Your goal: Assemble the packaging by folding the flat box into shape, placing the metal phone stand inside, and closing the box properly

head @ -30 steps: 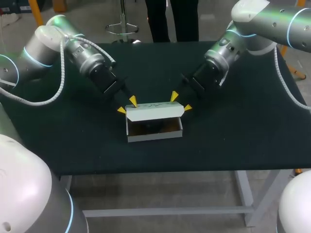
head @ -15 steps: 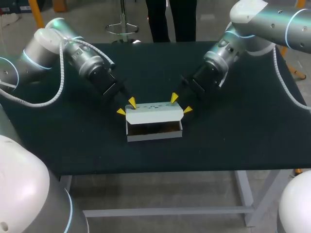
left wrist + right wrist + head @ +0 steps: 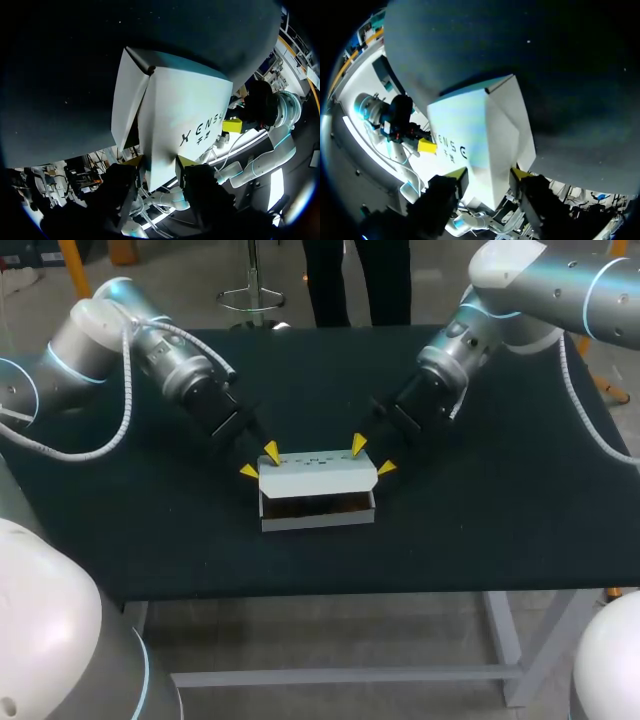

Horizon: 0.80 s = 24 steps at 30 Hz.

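A white cardboard box (image 3: 318,515) stands in the middle of the table with its lid (image 3: 317,473) folded down over most of the top. Through the slot left at the front, the inside (image 3: 318,504) looks dark, and I cannot make out the phone stand. My left gripper (image 3: 260,460) holds the lid's left end, and the white panel (image 3: 180,125) fills the gap between its fingers (image 3: 159,162). My right gripper (image 3: 372,455) holds the right end in the same way, with the panel (image 3: 475,140) between its yellow tips (image 3: 489,175).
The dark table (image 3: 500,520) stretches wide on both sides of the box and in front of it. Its front edge lies a short way below the box in the head view. Both arms slant in from the back corners.
The lid has come down a little further over the box, narrowing the dark gap at the front. Both grippers have shifted slightly with it.
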### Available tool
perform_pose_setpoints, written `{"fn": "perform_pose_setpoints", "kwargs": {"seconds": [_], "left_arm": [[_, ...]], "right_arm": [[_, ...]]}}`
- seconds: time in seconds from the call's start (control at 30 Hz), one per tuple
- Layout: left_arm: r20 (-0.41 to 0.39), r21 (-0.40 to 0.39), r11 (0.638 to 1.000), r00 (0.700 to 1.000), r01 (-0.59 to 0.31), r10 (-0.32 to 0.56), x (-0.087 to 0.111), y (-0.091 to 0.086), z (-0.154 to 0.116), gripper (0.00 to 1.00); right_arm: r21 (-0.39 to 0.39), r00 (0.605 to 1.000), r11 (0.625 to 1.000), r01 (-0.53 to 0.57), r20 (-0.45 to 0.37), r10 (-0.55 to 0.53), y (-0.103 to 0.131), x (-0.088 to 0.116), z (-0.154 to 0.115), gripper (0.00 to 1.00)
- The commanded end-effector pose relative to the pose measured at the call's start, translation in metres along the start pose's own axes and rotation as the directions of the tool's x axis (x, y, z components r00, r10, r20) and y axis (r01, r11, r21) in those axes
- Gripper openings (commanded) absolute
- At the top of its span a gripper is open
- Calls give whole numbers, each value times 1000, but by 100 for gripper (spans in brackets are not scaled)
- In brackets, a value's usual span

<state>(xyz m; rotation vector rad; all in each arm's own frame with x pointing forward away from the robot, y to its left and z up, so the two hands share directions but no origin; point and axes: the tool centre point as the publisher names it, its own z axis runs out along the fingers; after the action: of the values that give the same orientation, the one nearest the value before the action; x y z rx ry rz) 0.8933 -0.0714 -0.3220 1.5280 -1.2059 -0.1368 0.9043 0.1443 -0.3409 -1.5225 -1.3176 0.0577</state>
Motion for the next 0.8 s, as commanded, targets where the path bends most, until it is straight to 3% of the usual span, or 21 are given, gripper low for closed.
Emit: {"fn": "perform_pose_setpoints", "kwargs": {"seconds": [0.03, 0.8], "left_arm": [[3, -9, 1000, 1000, 2, -2, 0, -5, -1, 42], [1, -10, 1000, 1000, 14, -14, -7, -9, 3, 43]], "right_arm": [[10, 1000, 1000, 0, 6, 0, 4, 2, -1, 58], [7, 1000, 1000, -1, 22, 1, 8, -5, -1, 58]]}}
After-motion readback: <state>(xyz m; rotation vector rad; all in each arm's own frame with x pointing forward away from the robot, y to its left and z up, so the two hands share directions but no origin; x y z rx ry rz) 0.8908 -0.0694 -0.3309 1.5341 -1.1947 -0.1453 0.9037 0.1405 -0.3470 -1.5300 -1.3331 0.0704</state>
